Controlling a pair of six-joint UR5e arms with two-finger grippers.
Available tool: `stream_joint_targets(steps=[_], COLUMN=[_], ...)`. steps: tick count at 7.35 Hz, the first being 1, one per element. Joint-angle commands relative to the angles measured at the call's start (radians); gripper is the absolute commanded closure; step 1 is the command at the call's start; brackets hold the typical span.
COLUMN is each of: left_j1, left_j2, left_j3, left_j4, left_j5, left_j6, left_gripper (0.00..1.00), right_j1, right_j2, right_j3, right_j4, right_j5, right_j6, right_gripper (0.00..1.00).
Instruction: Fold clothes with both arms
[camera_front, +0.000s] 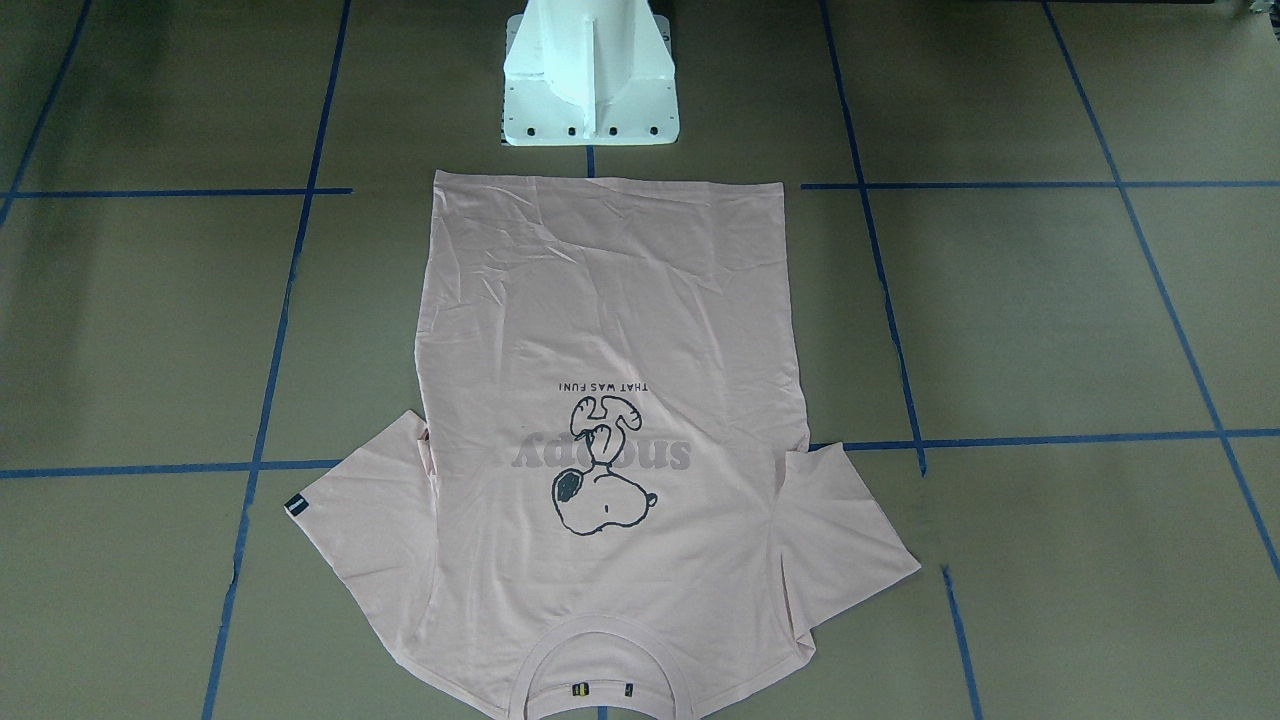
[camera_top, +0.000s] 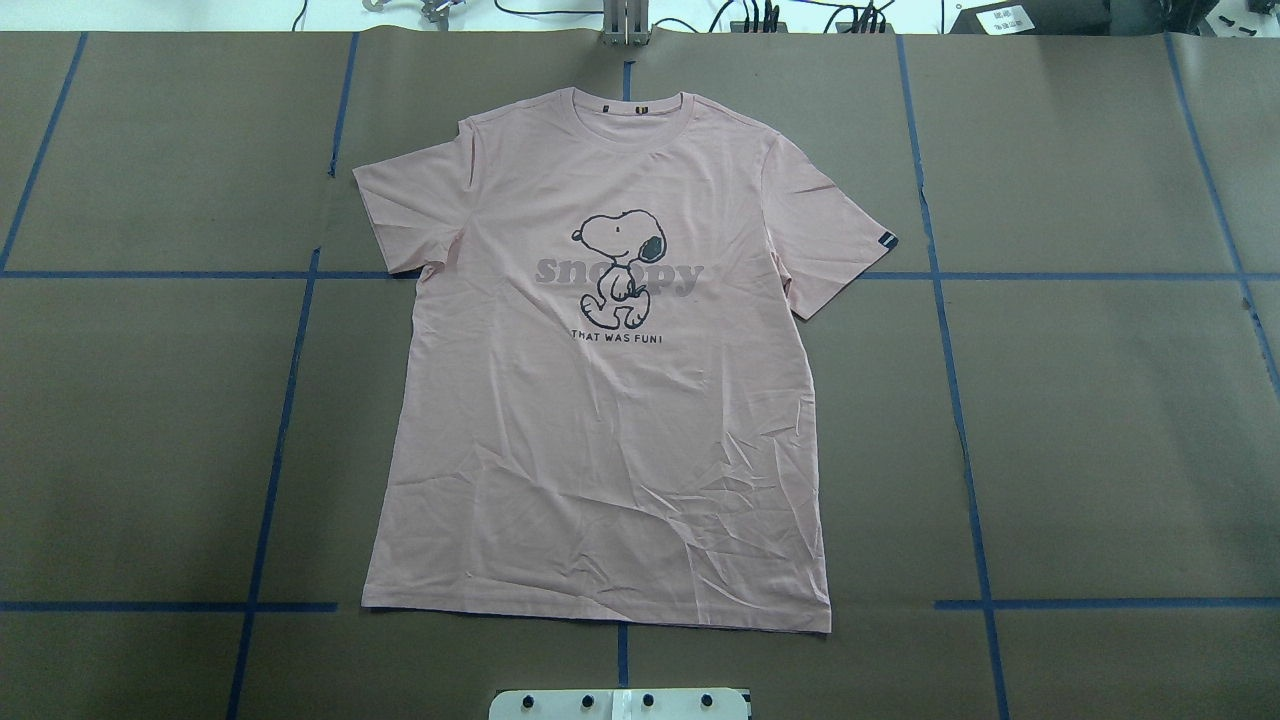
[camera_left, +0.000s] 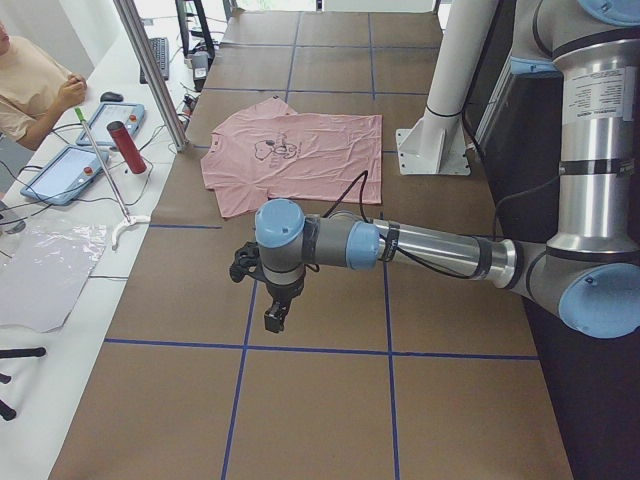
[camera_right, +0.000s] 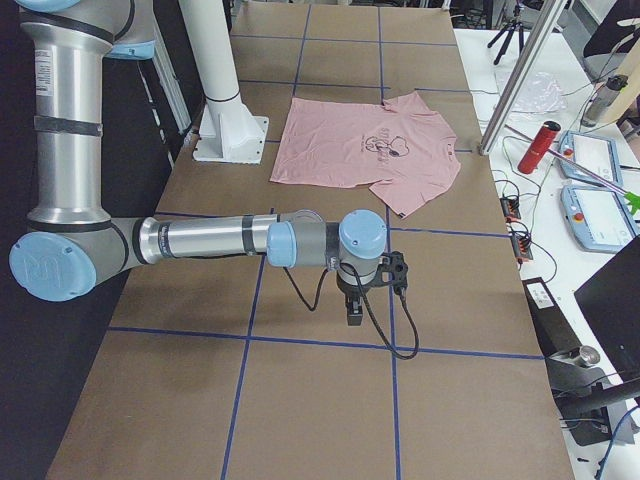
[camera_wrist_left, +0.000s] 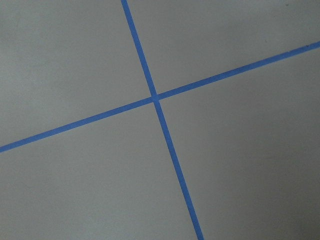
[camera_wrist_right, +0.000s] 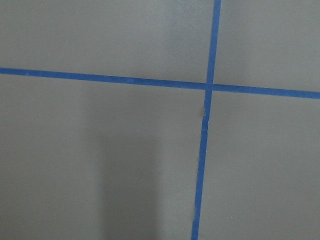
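The T-shirt (camera_top: 600, 450) lies flat, print up, in the middle of the surface (camera_top: 1100, 420). Its long axis runs away from the robot, with the hem near the pedestal (camera_front: 590, 90) and the collar (camera_top: 632, 118) far. It reads "snoopy" and "THAT WAS FUN!". The left claw (camera_left: 273, 318) and right claw (camera_right: 353, 310) hang well apart from it; I cannot tell how wide they are.

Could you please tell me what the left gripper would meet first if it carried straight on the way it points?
Most likely the bare table, near a tape crossing. The left gripper points down, and its wrist view shows only table and tape. The shirt lies well aside.
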Motion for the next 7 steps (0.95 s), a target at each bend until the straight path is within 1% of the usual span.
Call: stream_joint_targets(steps=[1, 4, 5, 6, 7], left_j1=[0.003, 0.001, 0.001, 0.001, 0.003], left_j2=[-0.006, -0.004, -0.006, -0.007, -0.025], left_j3=[0.002, 0.014, 0.014, 0.001, 0.016], left_j4=[0.016, 0.018, 0.018, 0.015, 0.015], left_j5=[-0.009, 0.000, -0.008, -0.008, -0.012], left_j6=[-0.003, -0.007, -0.036, -0.037, -0.038], left_gripper=[0.00, 0.00, 0.00, 0.00, 0.00], right_j1=[0.001, 0.000, -0.003, -0.040, -0.096], right_j2=[-0.002, -0.010, -0.013, -0.013, -0.014], right_j3=[0.003, -0.003, -0.008, -0.005, -0.009], right_j4=[0.004, 0.016, 0.016, 0.030, 0.087], right_j5=[-0.005, 0.004, 0.007, 0.009, 0.009], right_j6=[0.000, 0.000, 0.004, 0.007, 0.016], right_gripper=[0.00, 0.00, 0.00, 0.00, 0.00])
